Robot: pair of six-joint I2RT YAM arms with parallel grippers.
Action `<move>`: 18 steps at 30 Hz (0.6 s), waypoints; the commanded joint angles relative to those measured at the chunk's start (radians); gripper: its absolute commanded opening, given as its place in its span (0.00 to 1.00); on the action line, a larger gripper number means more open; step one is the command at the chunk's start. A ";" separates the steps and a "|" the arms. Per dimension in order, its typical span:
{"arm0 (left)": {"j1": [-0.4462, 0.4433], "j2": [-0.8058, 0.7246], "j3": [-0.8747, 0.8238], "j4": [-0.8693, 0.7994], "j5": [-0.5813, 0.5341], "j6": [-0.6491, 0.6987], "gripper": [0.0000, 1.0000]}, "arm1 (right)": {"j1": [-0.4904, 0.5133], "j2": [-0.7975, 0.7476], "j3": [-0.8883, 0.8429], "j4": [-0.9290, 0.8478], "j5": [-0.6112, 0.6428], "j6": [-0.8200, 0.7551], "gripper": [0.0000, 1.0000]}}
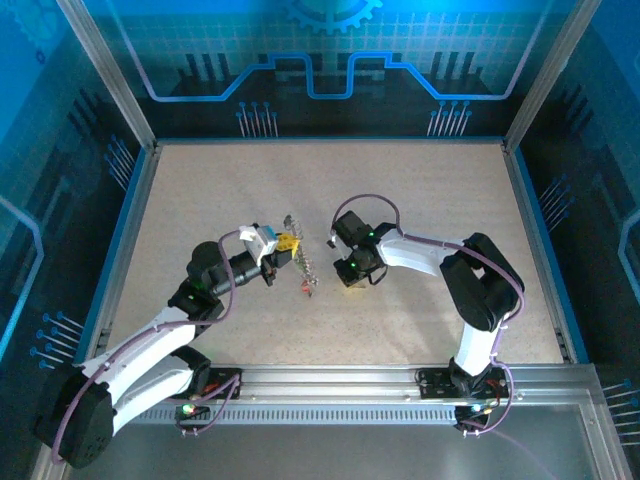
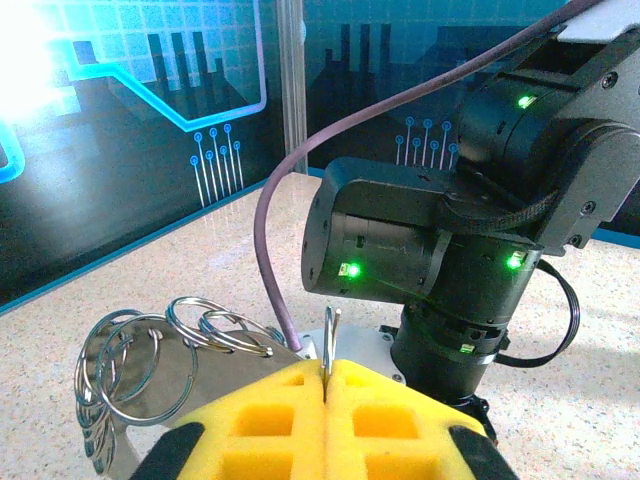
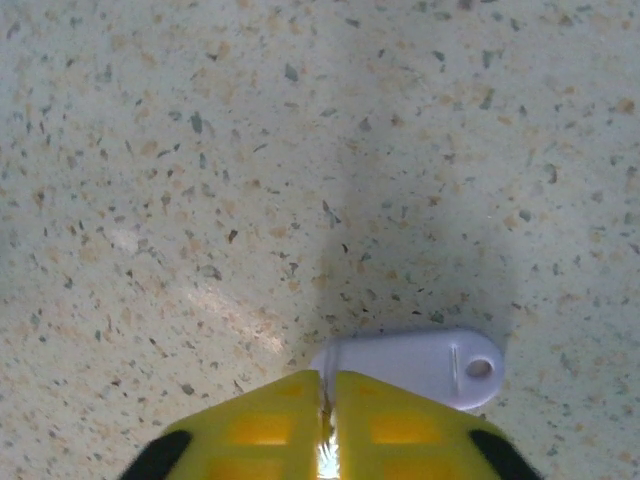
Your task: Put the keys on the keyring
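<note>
Picking-up step, by my reading: left tool (image 2: 327,405) clamped shut on keyring (image 2: 329,338), held edge-on above surface (image 3: 200,150). Right tool (image 3: 327,425) at keyring's 3 o'clock, pads all but together, contents untellable; lilac tag (image 3: 420,365) at its 1 o'clock. Next likely needs right tool's grip on the tag

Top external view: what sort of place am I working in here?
Probably a purpose-built robot cell or demo booth: a speckled tabletop boxed in by aluminium frame posts, with blue circuit-pattern wall panels around it.
</note>
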 commanded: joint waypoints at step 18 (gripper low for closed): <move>0.010 -0.021 -0.015 0.039 -0.026 -0.011 0.00 | -0.002 0.009 0.041 -0.082 -0.035 -0.066 0.24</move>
